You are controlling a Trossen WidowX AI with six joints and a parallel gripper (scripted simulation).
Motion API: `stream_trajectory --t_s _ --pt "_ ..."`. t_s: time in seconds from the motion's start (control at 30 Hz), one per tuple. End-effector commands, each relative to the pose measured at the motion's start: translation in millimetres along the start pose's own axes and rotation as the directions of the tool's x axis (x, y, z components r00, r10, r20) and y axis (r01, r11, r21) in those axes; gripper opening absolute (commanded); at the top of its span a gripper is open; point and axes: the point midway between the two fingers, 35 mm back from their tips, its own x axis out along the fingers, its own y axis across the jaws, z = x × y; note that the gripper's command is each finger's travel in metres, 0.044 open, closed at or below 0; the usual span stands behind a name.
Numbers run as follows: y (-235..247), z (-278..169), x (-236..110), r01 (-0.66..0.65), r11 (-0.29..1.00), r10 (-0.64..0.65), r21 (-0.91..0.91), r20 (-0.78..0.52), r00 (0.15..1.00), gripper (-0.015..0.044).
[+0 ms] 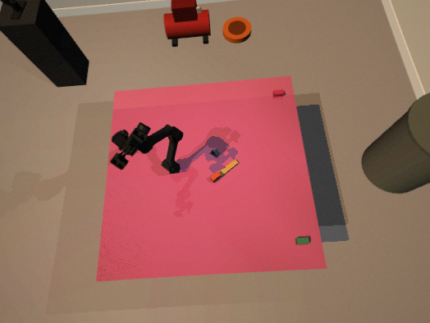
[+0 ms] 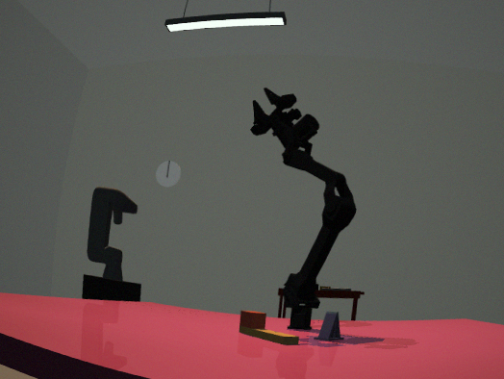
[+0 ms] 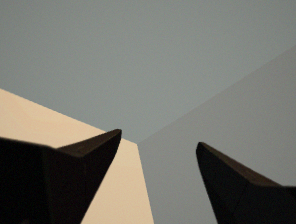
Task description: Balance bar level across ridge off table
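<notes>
The yellow bar (image 1: 229, 167) (image 2: 275, 335) lies flat on the red table top, with an orange block (image 1: 215, 176) (image 2: 253, 318) on its one end. The grey-blue wedge-shaped ridge (image 1: 214, 152) (image 2: 330, 326) stands beside the bar, apart from it. My gripper (image 1: 120, 149) (image 2: 261, 107) (image 3: 159, 140) is raised high above the table on the bent arm, far from the bar and the ridge. Its fingers stand apart with nothing between them. The wrist view shows only the two finger tips against walls and ceiling.
A small red block (image 1: 279, 93) sits at the table's far corner and a small green block (image 1: 303, 240) near the right edge. The arm's base (image 1: 171, 166) (image 2: 300, 317) stands close behind the ridge. Off the table are a red tank (image 1: 186, 22), an orange ring (image 1: 236, 29) and a dark cylinder (image 1: 400, 156).
</notes>
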Motion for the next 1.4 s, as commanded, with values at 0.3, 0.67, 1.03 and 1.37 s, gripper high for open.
stream_trajectory --t_s 0.3,0.67,1.03,1.37 --pt "-41 -37 12 0.087 0.995 -0.083 0.053 -0.081 0.993 0.0315" --pt "-73 -85 19 0.177 0.981 -0.16 0.075 -0.192 0.968 0.0315" --pt "-79 -133 20 0.191 0.977 -0.152 0.098 -0.314 0.937 0.0315" --pt "-86 -192 16 0.225 0.971 -0.168 0.075 -0.453 0.875 0.0315"
